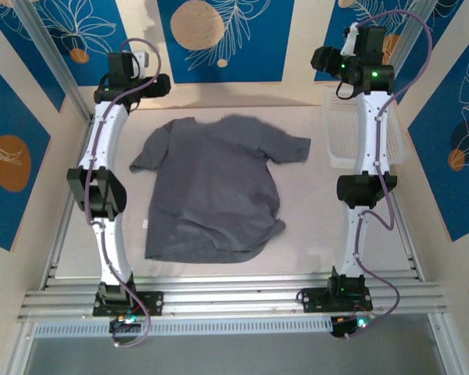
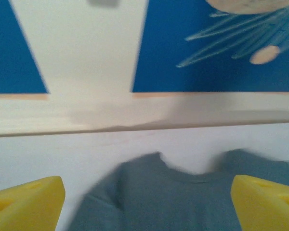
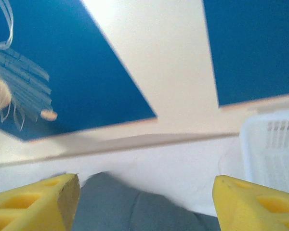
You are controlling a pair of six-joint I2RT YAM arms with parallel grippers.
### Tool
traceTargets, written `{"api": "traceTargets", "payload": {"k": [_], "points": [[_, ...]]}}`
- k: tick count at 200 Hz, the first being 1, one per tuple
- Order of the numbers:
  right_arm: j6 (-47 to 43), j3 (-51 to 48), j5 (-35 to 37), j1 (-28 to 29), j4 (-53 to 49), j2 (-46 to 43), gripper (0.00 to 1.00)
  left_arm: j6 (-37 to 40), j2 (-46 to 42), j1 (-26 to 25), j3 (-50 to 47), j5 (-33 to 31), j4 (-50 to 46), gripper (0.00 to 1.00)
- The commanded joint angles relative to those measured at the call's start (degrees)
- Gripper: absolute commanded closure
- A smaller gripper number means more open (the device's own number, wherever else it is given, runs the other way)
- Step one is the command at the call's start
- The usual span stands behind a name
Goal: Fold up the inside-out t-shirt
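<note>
Basket (image 1: 340, 129): white plastic with slotted walls. It sits on the table (image 1: 305, 226) at the far right, under the right arm.
Basket contents: its pale slotted floor shows wherever the arm does not cross it. What lies under the arm cannot be told.
Basket in the right wrist view: one corner (image 3: 272, 154) shows at the right edge, cut off by the frame and blurred.
T-shirt (image 1: 215, 187): plain slate-grey, spread flat on the middle of the table between the two arms. The collar points to the far wall and the hem lies toward the arm bases.
T-shirt and basket: they are apart, with a strip of bare table between the right sleeve and the basket's wall.
T-shirt details: the hem's right corner is rumpled and curled in. The far edge by the right shoulder is smeared by blur.
Left gripper (image 2: 147, 192): raised near the far left edge of the table. Its yellow fingers (image 2: 29, 204) are spread wide and grasp nothing. The collar and shoulders of the t-shirt (image 2: 183, 202) lie below them.
Right gripper (image 3: 145, 187): raised over the far right, above the basket. Its yellow fingers (image 3: 33, 202) are spread wide and released, with a grey edge of the t-shirt (image 3: 135, 209) below.
Hard to make out: both wrist views are soft with blur. A small pale speck beside the t-shirt's left edge in the top view is too small to identify.
Cut off: each wrist view shows just the tips of the fingers, at the bottom corners.
</note>
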Motion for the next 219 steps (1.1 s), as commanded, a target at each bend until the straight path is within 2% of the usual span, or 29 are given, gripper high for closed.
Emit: {"api": "traceTargets", "payload": {"k": [1, 20, 34, 43, 50, 59, 76, 87, 102, 119, 138, 160, 176, 208, 219], "points": [[-4.36, 0.72, -6.68, 1.14, -12.71, -4.96, 0.29, -2.86, -19.63, -1.95, -12.90, 14.64, 14.05, 0.10], [-7.86, -13.81, -7.29, 2.52, -13.38, -12.54, 0.29, 2.65, -32.39, -6.59, -26.88, 16.10, 17.03, 0.10], [-8.99, -24.59, -6.55, 3.77, -14.48, -19.04, 0.29, 7.85, -41.46, -12.18, -37.09, 14.76, 17.38, 0.08], [-8.44, -34.00, -6.19, 5.04, -13.47, -24.25, 0.29, 11.07, -46.64, -16.38, -43.44, 13.76, 17.68, 0.07], [-7.33, -42.27, -5.81, 6.55, -11.15, -29.00, 0.30, 13.71, -50.29, -19.71, -48.35, 13.89, 18.16, 0.01], [-5.09, -57.06, -4.95, 9.15, -5.42, -36.88, 0.30, 16.31, -54.43, -23.68, -53.76, 13.50, 18.30, 0.01], [2.70, -81.50, -1.33, 14.67, 6.57, -50.84, 0.30, 19.94, -60.62, -30.70, -61.40, 11.78, 15.49, 0.01], [8.10, -94.71, -1.46, 17.56, 12.03, -58.73, 0.29, 23.22, -63.64, -35.32, -64.07, 10.26, 10.94, 0.01], [20.09, -109.78, -0.52, 21.07, 17.54, -67.51, 0.32, 27.22, -66.20, -41.39, -66.27, 7.24, 3.85, 0.01], [32.16, -122.11, -0.97, 25.53, 19.61, -72.73, 0.36, 29.87, -67.37, -47.50, -67.96, 3.49, -2.60, 0.01], [39.77, -130.92, -3.47, 31.32, 23.22, -72.70, 0.35, 31.28, -67.28, -52.72, -71.24, 0.21, -3.84, 0.01], [44.17, -135.22, -6.92, 35.73, 31.70, -69.30, 0.31, 33.01, -66.41, -55.24, -77.06, -2.95, 0.83, 0.02], [45.06, -135.13, -7.98, 37.47, 37.21, -66.02, 0.30, 32.52, -65.74, -55.84, -83.17, -8.90, 8.28, 0.03], [42.39, -131.34, -7.57, 38.29, 40.89, -58.44, 0.29, 29.74, -66.26, -56.13, -91.53, -10.62, 22.72, 0.02], [42.16, -130.91, -6.39, 38.55, 41.38, -56.07, 0.36, 28.38, -66.38, -56.10, -92.53, -11.44, 24.76, 0.02]]}}
